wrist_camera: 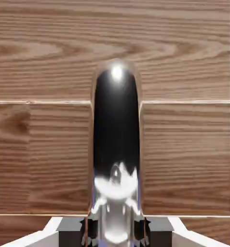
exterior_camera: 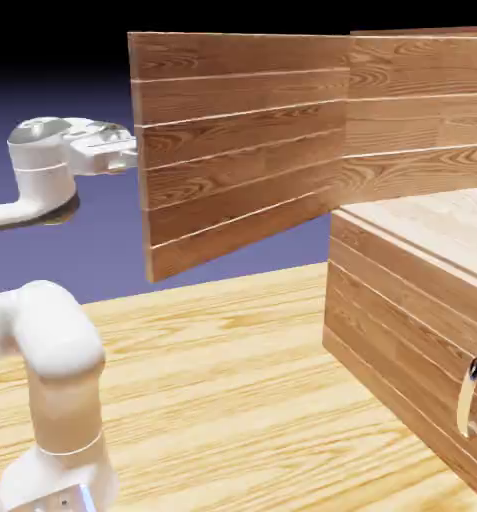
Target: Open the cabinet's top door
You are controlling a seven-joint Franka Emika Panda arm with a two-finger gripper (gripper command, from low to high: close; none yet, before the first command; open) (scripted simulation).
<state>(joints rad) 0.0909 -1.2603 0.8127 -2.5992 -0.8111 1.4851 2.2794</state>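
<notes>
The cabinet (exterior_camera: pixel 402 300) of reddish-brown planks stands at the right of the exterior view. Its top door (exterior_camera: pixel 242 140) is swung far out and juts toward the left, its plank face toward the camera. My gripper (exterior_camera: pixel 130 152) meets the door's free left edge, and its fingertips are hidden behind the panel. In the hand view the door's curved silver handle (wrist_camera: pixel 115 144) runs up from between my fingers (wrist_camera: pixel 87 227), in front of the door's planks (wrist_camera: pixel 184 154). My gripper (wrist_camera: pixel 115 226) is shut on that handle.
The lower door carries its own silver handle (exterior_camera: pixel 469 395) at the right edge. The upper compartment's light floor shows to the right of the open door. The wooden table (exterior_camera: pixel 232 370) spreads below, with my arm's white base links (exterior_camera: pixel 52 400) at the lower left.
</notes>
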